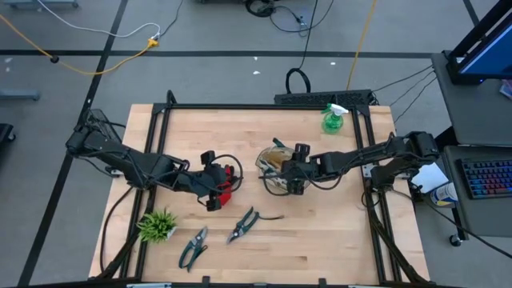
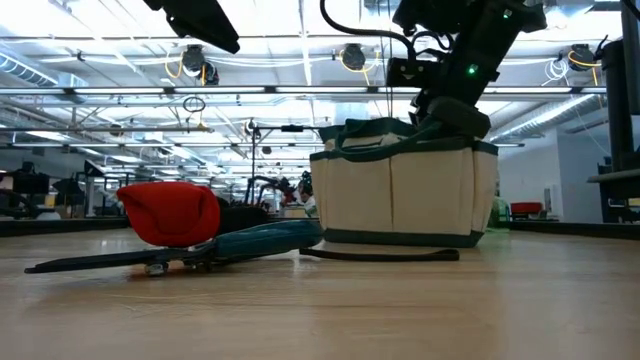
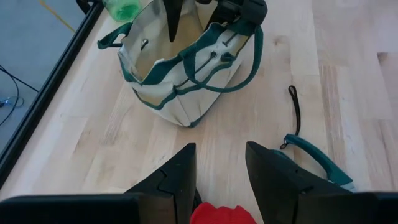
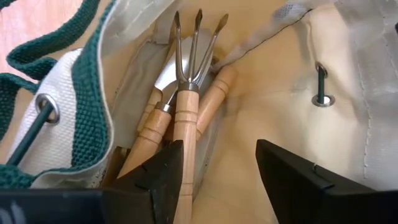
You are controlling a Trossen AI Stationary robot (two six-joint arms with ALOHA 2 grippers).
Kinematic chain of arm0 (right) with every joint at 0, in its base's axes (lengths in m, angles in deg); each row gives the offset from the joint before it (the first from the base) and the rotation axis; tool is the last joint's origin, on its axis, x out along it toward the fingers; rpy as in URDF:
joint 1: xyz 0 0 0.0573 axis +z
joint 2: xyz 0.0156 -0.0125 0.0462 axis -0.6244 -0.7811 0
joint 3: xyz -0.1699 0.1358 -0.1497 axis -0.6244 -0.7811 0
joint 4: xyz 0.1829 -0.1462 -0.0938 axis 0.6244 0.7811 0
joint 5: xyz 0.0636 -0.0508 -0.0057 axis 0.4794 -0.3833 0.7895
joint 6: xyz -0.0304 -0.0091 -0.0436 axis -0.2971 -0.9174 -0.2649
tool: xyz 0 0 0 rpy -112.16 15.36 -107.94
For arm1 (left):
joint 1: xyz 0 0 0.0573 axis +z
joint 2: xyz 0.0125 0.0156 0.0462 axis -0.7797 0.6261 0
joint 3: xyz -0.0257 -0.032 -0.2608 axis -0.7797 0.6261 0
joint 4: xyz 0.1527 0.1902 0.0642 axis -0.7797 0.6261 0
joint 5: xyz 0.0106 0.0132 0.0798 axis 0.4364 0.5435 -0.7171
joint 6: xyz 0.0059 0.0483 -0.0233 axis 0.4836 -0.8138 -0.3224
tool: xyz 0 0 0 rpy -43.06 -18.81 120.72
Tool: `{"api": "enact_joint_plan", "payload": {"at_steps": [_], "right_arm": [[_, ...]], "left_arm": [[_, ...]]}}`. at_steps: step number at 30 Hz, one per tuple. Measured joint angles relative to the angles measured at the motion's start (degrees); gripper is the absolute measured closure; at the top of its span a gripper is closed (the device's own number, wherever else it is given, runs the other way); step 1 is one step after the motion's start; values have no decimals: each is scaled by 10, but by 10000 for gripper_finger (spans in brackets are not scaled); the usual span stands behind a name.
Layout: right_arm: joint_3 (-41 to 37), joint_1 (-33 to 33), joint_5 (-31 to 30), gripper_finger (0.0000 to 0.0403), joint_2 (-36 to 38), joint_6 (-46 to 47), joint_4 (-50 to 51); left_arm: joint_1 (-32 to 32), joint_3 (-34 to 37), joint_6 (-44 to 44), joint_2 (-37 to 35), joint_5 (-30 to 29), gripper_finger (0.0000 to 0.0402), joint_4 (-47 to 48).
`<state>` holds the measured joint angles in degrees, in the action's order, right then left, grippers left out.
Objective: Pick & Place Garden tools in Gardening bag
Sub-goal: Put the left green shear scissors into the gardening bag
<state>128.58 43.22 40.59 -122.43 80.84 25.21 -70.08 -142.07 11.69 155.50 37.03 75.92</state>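
No legible text or labels.

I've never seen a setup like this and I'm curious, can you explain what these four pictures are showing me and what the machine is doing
Two dark robot arms work at a wooden table, putting garden tools into a bag. One picture looks straight down, one looks level across the tabletop, and two come from cameras on the arms' wrists.

The right gripper is open inside the cream gardening bag, where a wooden-handled hand rake and other wooden-handled tools already lie. The left gripper is open over a red glove.

Still on the table: two pruning shears, a green spray bottle at the far edge, and a spiky green plant tuft.
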Motion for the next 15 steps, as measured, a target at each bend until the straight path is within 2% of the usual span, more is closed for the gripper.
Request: {"api": "enact_joint_plan", "payload": {"at_steps": [15], "right_arm": [[0,0,0,210,0,-1,-6]], "left_arm": [[0,0,-1,0,0,256,0]]}}
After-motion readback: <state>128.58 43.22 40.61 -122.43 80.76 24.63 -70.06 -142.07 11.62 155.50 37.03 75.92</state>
